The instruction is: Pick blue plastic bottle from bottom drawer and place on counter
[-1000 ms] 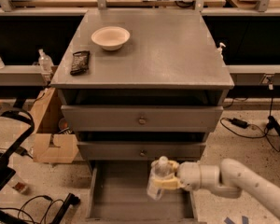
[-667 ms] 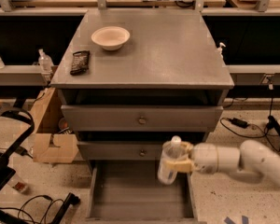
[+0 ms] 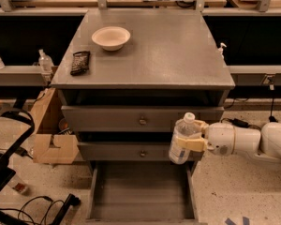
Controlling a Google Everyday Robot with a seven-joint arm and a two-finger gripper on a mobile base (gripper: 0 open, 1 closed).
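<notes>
The blue plastic bottle (image 3: 181,139), clear with a white cap and pale label, is held upright in my gripper (image 3: 193,138). It hangs in the air in front of the two closed knob drawers, at the cabinet's right side. The arm reaches in from the right. The bottom drawer (image 3: 143,191) is pulled open below, its grey floor bare. The counter (image 3: 164,50) is above the bottle.
A white bowl (image 3: 111,36) and a dark snack bar (image 3: 79,62) lie on the counter's left part. Small pump bottles (image 3: 45,61) stand on the side benches. A cardboard box (image 3: 54,146) and cables lie on the floor at left.
The gripper has lifted the bottle up and slightly right, from just above the open bottom drawer to the level of the upper drawers.
</notes>
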